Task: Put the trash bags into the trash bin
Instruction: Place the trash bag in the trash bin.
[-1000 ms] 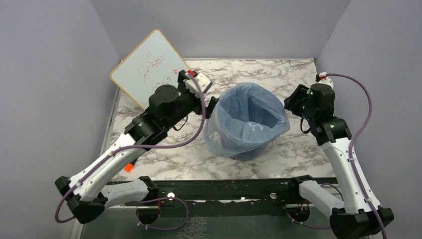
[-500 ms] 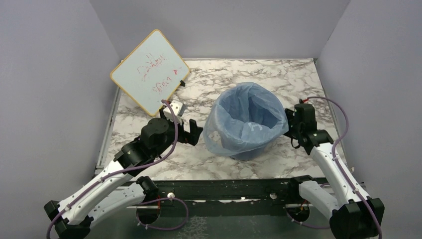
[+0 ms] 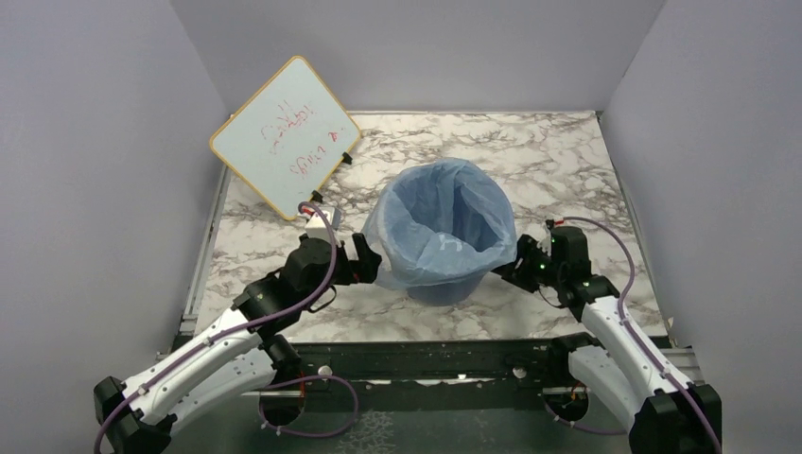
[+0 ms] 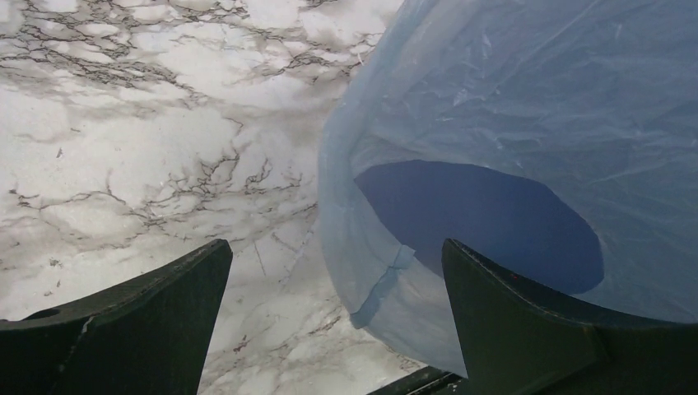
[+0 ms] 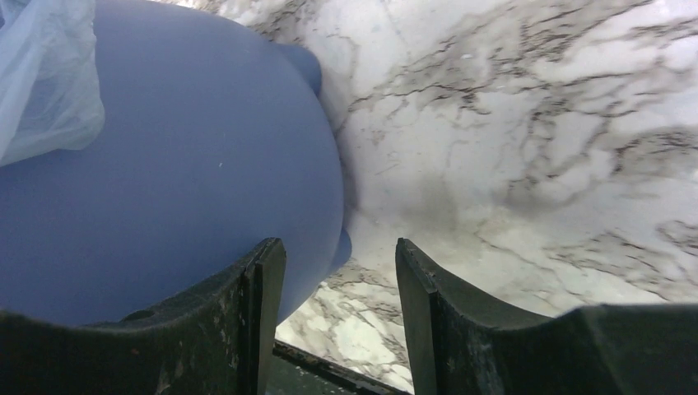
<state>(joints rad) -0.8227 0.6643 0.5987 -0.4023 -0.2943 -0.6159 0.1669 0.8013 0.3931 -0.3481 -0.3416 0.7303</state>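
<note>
The light-blue trash bag (image 3: 437, 222) sits in the mouth of the blue plastic bucket (image 3: 444, 287), which stands on the marbled desk (image 3: 567, 161) between my two arms. Its hem is turned out over the rim and hangs down the outside wall, lowest on my left side.

I judge the film to be very light, thin and floppy. It creases everywhere, lets the dark bucket show through, and would slide or balloon rather than hold a shape. A pinch should take it at the loose hanging hem, where a doubled edge shows in my left wrist view, gathering several folds so it does not slip out or tear. The bucket looks stiff, smooth and slippery. With little weight in it, I expect it to skid on the desk if I push from one side only.

My left claw (image 4: 336, 247) is spread wide, low beside the bucket, with the bag's drooping hem just ahead of its fingers and nothing between them. My right claw (image 5: 337, 245) is partly spread and empty. The bare bucket wall is close against its inner finger, and a corner of bag hangs above.

A whiteboard (image 3: 284, 132) leans at the back left with two lines of red handwriting too small for me to read. I see a white mark on the bag that I can't read, and no brand or label on the bucket.
</note>
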